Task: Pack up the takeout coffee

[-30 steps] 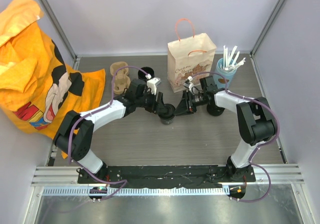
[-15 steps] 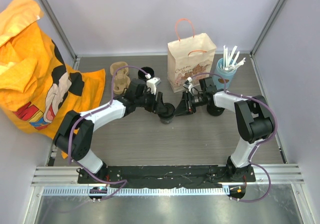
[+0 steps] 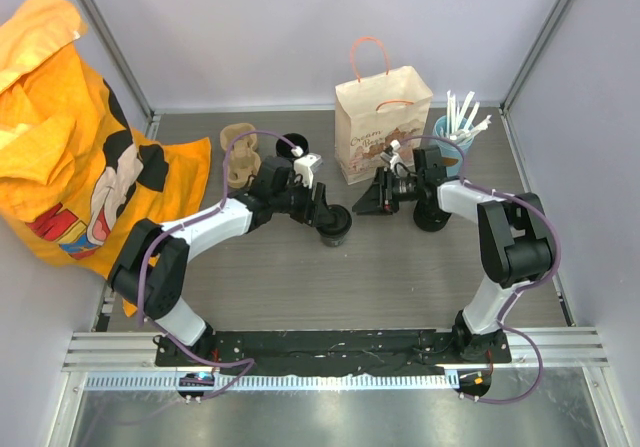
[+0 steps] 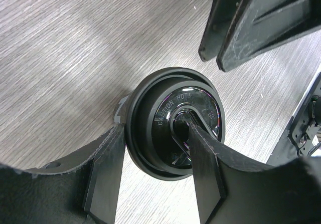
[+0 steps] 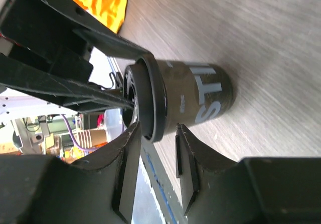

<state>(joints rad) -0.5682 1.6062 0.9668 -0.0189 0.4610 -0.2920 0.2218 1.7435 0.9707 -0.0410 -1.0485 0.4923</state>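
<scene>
The takeout coffee [image 3: 337,229] is a black cup with a black lid, standing mid-table in front of the paper bag [image 3: 383,132]. My left gripper [image 3: 328,220] is on it from above. In the left wrist view one finger [image 4: 105,174] sits against the outside of the lid's rim [image 4: 173,121] and the other [image 4: 210,169] rests in the lid's centre. My right gripper [image 3: 360,205] is open and empty, a little to the right of the cup. In the right wrist view its fingers [image 5: 128,169] frame the cup [image 5: 190,96] without touching it.
A light-blue cup of white straws [image 3: 452,137] stands right of the bag. A brown pulp carrier [image 3: 238,153] and a black round object [image 3: 292,144] sit at the back left. An orange cloth [image 3: 80,147] drapes the left side. Another black object [image 3: 432,217] lies under the right arm.
My right gripper has drawn back from the cup to the right and towards the bag. My left gripper has stayed on the cup.
</scene>
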